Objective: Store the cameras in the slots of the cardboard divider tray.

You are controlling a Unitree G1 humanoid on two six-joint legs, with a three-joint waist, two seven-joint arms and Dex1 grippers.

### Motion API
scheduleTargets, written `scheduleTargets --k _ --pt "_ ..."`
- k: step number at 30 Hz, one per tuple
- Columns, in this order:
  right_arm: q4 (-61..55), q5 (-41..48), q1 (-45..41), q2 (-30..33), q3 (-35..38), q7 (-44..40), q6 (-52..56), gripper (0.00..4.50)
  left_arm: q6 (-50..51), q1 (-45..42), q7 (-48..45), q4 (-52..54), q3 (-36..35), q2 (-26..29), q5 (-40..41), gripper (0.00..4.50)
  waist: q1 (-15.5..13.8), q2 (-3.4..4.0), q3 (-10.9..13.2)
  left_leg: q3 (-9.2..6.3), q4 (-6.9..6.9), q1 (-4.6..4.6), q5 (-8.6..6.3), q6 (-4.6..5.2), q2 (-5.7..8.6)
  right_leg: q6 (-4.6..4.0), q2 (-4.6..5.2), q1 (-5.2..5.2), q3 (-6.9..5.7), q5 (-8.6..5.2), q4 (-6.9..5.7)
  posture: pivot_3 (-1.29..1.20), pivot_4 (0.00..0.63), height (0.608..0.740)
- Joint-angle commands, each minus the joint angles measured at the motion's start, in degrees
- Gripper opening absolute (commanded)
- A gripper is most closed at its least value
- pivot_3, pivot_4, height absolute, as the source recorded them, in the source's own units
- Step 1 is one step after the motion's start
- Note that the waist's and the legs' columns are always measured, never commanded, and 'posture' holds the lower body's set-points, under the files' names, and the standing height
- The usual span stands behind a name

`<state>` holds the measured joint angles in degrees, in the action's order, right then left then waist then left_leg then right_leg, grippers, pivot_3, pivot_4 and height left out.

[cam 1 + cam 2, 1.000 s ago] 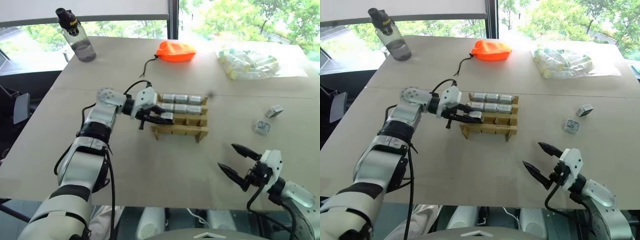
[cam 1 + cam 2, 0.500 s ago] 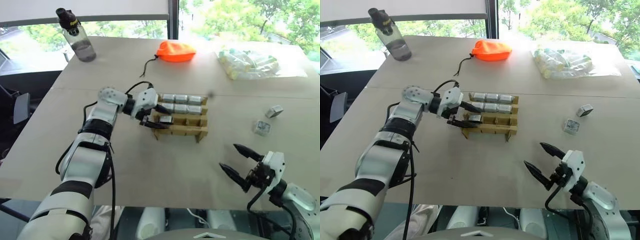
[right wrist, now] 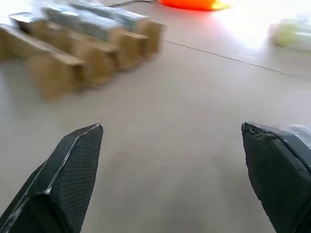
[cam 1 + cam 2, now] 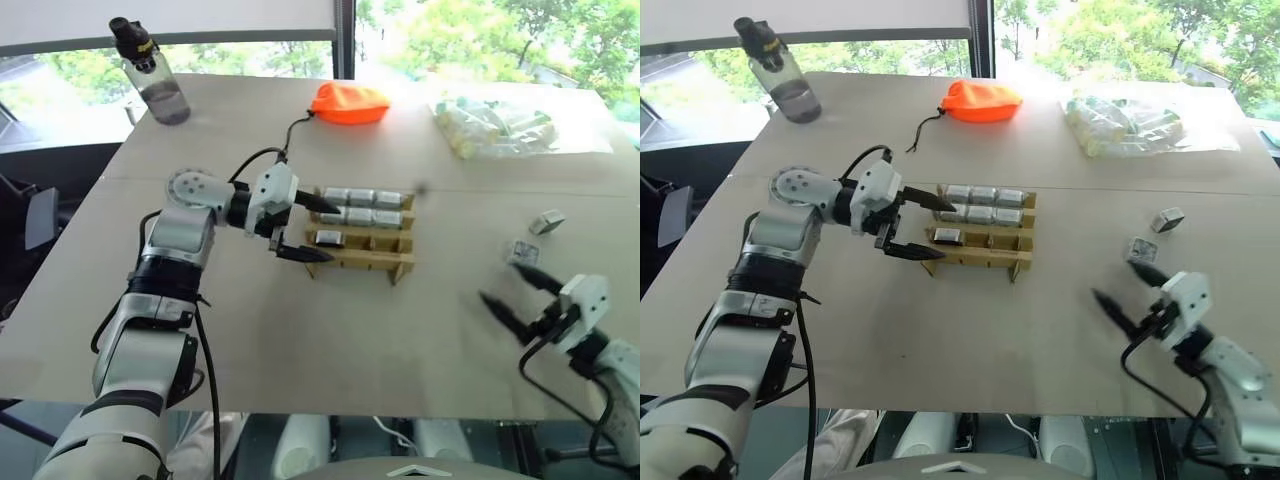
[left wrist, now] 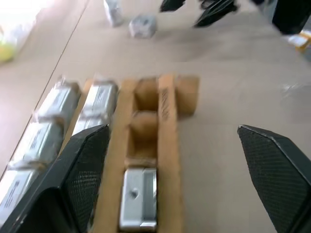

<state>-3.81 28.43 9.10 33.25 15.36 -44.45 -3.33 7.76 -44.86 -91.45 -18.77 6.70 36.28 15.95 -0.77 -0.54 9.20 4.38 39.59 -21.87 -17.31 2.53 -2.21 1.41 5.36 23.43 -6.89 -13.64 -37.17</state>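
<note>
Since a second ago the left gripper (image 4: 300, 228) has let go of a camera (image 4: 329, 238), now seated in the near-row left slot of the tray (image 4: 362, 262), and has drawn back with its jaws spread wide and empty. Meanwhile the right gripper (image 4: 517, 294) has swung out to the right, jaws fully apart and holding nothing, toward the two loose cameras (image 4: 534, 238) lying on the surface (image 4: 320, 330) well to the right of the tray. Seven slots appear filled: both far rows plus that one near slot; two near-row slots look empty. The step in hand seems to be the right arm fetching the nearer loose camera (image 4: 520, 252). It would do best to straddle the block squarely across its narrow faces, close firmly, and lift clear before crossing over. Lowering it aligned with a slot's walls should avoid snagging the cardboard strips.
</note>
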Motion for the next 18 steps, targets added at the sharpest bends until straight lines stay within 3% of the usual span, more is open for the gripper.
scheduleTargets --k 1,4,9,18 --pt "3.9 -1.9 -4.4 0.9 3.2 4.3 1.8 4.5 5.6 3.8 5.4 11.1 -2.9 1.8 2.4 4.39 0.0 0.02 0.0 0.0 0.0 0.01 0.0 0.0 -0.01 0.0 0.0 0.0 0.01 0.0 -0.03 0.0 0.15 0.726" --pt "3.8 -4.7 -7.7 -2.0 2.9 13.4 6.3 4.5 10.6 11.4 13.3 21.8 -6.7 3.5 3.2 4.39 0.4 0.04 0.0 0.11 -0.02 0.08 0.0 -0.01 -0.04 0.0 0.03 0.01 0.14 0.0 -0.11 0.0 0.15 0.726" --pt "-2.0 -9.2 -10.1 -13.5 1.8 32.1 12.8 4.5 19.0 21.7 23.1 36.8 -10.9 4.7 6.4 4.39 0.1 0.05 0.0 0.08 -0.11 0.08 0.02 -0.04 -0.1 -0.02 0.07 0.05 0.33 -0.01 -0.17 0.0 0.15 0.726" --pt "-7.4 -15.3 -11.2 -24.2 0.2 47.5 19.1 4.5 23.5 22.6 27.7 40.6 -13.7 8.3 10.2 4.39 0.0 0.08 0.0 0.09 -0.01 0.11 0.02 -0.05 0.02 -0.01 0.15 0.05 0.35 -0.01 -0.3 0.0 0.15 0.726"
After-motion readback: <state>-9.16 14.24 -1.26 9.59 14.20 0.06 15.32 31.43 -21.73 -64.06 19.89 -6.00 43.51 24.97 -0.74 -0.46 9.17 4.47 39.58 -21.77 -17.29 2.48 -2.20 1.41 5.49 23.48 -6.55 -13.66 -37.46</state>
